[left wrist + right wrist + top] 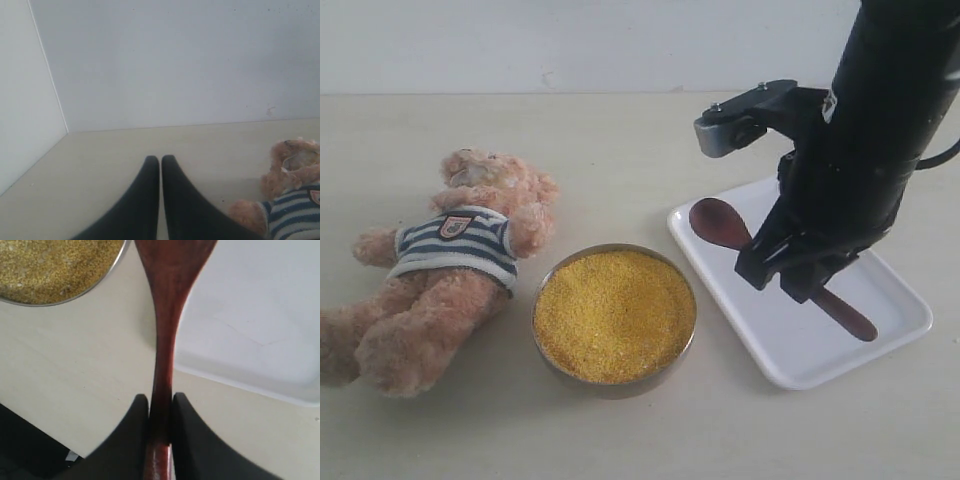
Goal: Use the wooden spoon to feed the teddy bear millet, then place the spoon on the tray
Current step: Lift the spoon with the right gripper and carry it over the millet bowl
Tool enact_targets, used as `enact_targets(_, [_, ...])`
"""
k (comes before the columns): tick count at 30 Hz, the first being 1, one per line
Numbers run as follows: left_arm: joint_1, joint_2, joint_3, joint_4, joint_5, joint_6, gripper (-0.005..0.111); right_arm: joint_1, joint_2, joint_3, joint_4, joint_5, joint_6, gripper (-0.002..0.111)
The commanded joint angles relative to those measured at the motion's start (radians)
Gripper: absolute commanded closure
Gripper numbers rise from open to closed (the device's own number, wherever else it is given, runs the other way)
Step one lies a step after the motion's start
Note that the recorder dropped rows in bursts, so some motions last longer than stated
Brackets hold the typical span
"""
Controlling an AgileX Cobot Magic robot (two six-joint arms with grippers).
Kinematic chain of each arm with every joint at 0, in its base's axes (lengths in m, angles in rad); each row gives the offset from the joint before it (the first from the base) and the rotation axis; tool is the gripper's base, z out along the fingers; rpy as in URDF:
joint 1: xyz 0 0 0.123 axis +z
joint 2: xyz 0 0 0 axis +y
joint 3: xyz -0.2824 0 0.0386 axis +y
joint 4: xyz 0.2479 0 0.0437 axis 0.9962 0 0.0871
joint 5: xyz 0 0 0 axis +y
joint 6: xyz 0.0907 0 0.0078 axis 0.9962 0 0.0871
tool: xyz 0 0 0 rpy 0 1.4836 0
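The right hand [160,401] pinches the wooden spoon [721,226] by its thin handle. It looks light, hard and smooth. The left hand [160,161] is closed, empty.

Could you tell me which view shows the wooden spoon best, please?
The exterior view: the wooden spoon shows from bowl to handle end, only its middle hidden behind the right tool. The right wrist view shows just the pinched handle, the bowl cut off. The left wrist view shows none of it.
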Motion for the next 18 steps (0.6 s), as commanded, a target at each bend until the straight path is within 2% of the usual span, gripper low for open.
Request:
enact_targets(1, [-0.008, -0.003, -0.004, 0.000, 0.000, -0.006, 0.103, 0.027, -0.007, -0.027, -0.035, 0.026, 0.013, 0.109])
enact_targets(9, [-0.008, -0.003, -0.004, 0.000, 0.000, -0.006, 0.103, 0.126, 0.053, -0.045, -0.085, 0.026, 0.037, 0.109])
enact_targets(18, [-0.008, -0.003, -0.004, 0.000, 0.002, -0.006, 0.103, 0.216, 0.074, -0.060, -0.302, 0.026, 0.151, 0.109])
